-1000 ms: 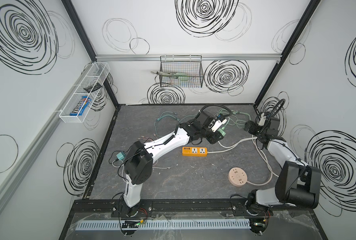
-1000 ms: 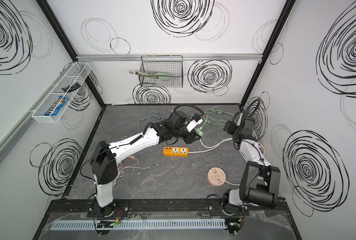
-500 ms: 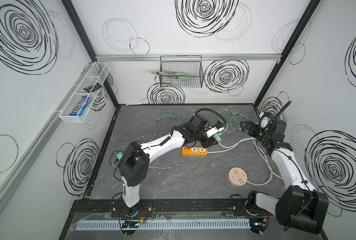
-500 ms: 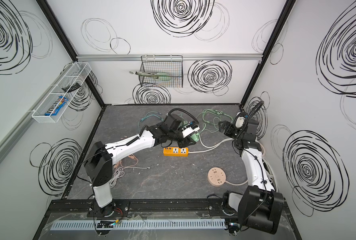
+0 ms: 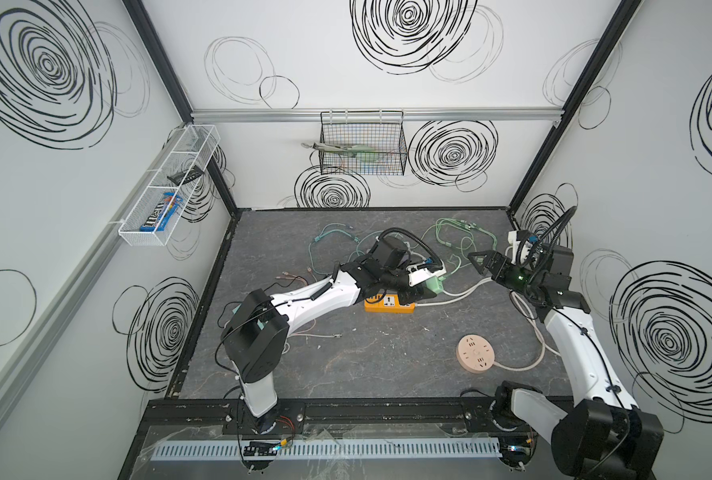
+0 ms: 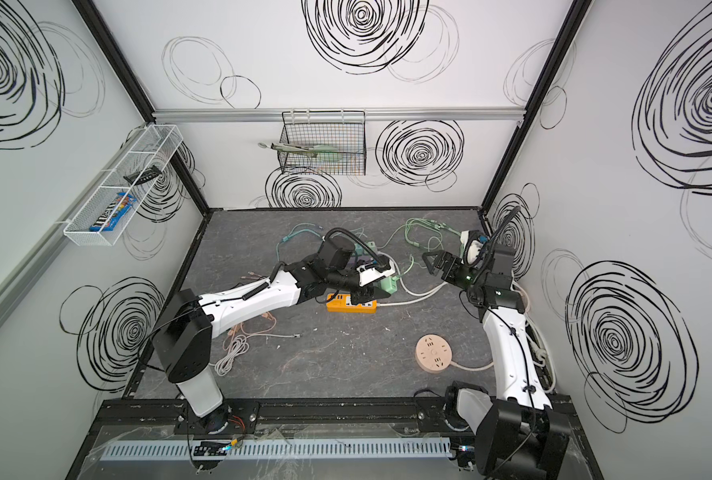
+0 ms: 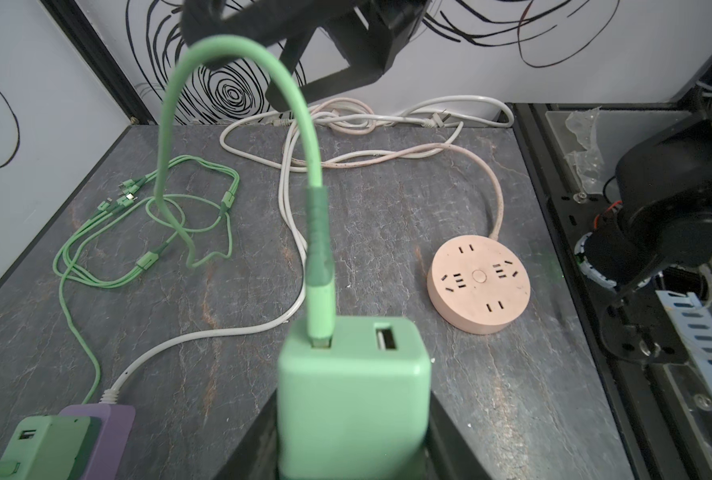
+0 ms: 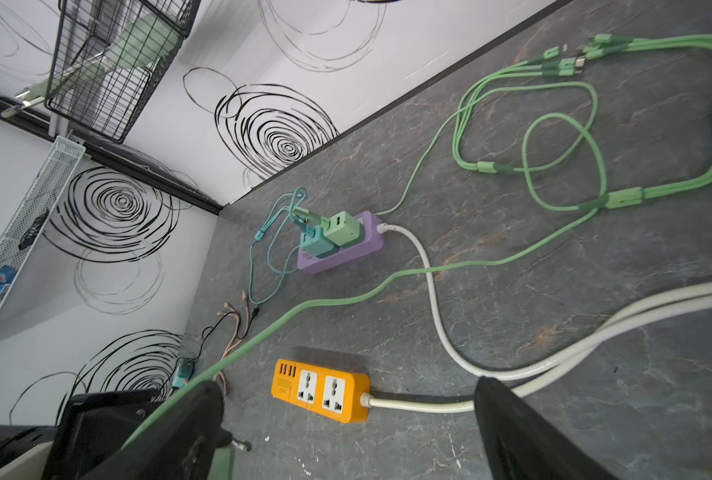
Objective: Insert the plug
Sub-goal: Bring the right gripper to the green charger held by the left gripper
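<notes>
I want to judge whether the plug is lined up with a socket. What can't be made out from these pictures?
Prongs of the green charger: left wrist view, hidden beneath its body and the left gripper, cut off by the picture's edge.
Part of the orange power strip: both top views, covered by the left gripper.
Gap between charger and strip: top views, too small to tell.
Contents of the wire basket: top views, too small.

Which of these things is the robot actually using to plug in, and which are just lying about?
In the job: green charger, held in the left gripper; orange power strip nearby, probably.

Lying about: pink round socket, purple power strip, loose green cables, wire basket.
</notes>
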